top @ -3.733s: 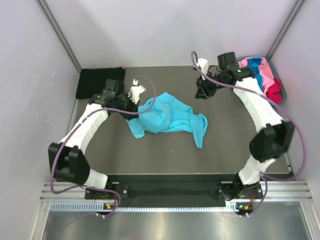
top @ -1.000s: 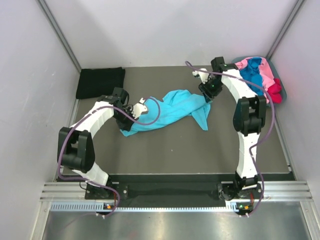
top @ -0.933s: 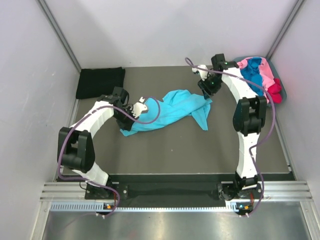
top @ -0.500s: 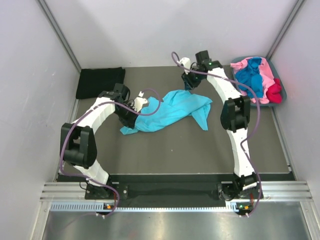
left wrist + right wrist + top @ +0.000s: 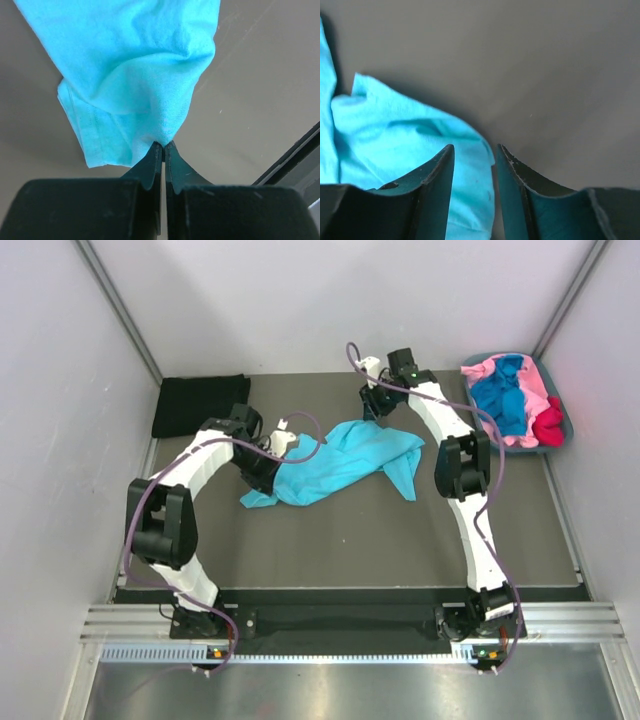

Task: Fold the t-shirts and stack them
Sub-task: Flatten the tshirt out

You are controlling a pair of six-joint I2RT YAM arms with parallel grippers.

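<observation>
**Item:** light turquoise soft-cloth t-shirt (image 5: 345, 462), crumpled, laid at mid-table on the dark grey table top (image 5: 330, 540), between the two arms
**Long axis:** run diagonally from a near-left end to a far-right end. One loose flap is trailed toward the near edge on the right side
**Left gripper** (image 5: 163, 146): clenched on a pinched fold of the turquoise cloth at its near-left end
**Right gripper** (image 5: 474, 150): released, jaws parted. The shirt's far edge is seen between and beneath them, and contact cannot be told
**Governing relation:** the free far edge lies nearest the right arm, directly under its claw. A closing there is judged the coming move, ahead of spreading the shirt flat
**Also listed:** folded black cloth t-shirt (image 5: 200, 405), far-left corner, well apart. Pink shirt (image 5: 490, 368), royal blue shirt (image 5: 505, 405) and red shirt (image 5: 548, 426) are heaped in a grey-blue plastic tub (image 5: 567, 422), far right
</observation>
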